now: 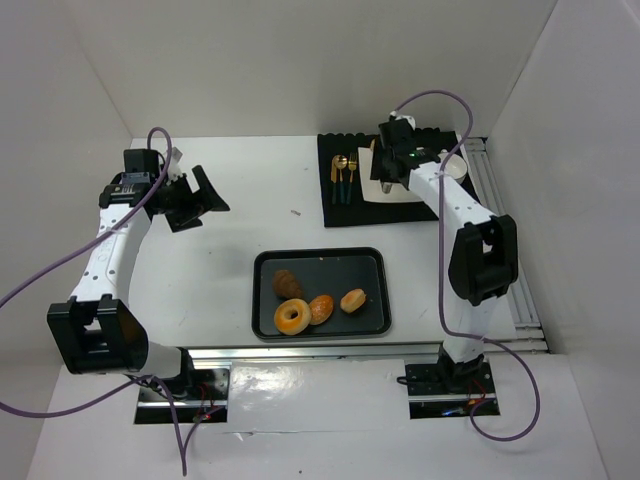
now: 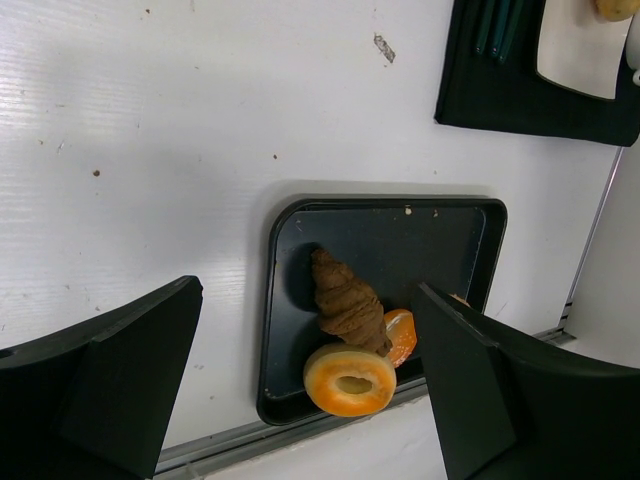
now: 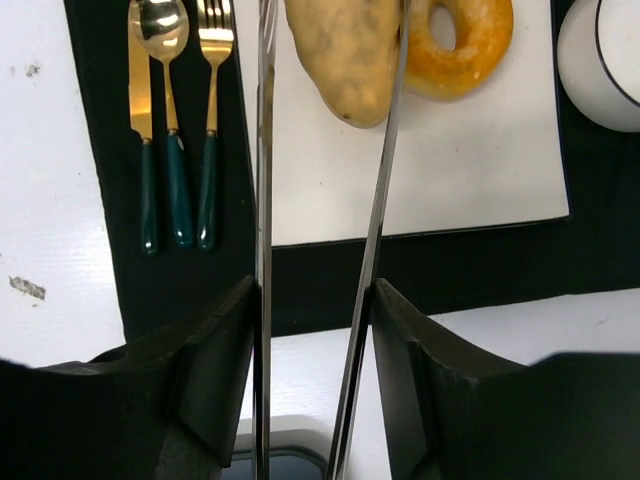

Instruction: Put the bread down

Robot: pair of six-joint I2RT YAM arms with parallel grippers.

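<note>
Right tool pinching tongs, tips astride roll on plate; doughnut beside; left tool spread.

A gold knife, spoon and fork with dark green handles lie side by side on a black placemat on the white tabletop. A white cup stands on the same placemat, well apart from them.
</note>
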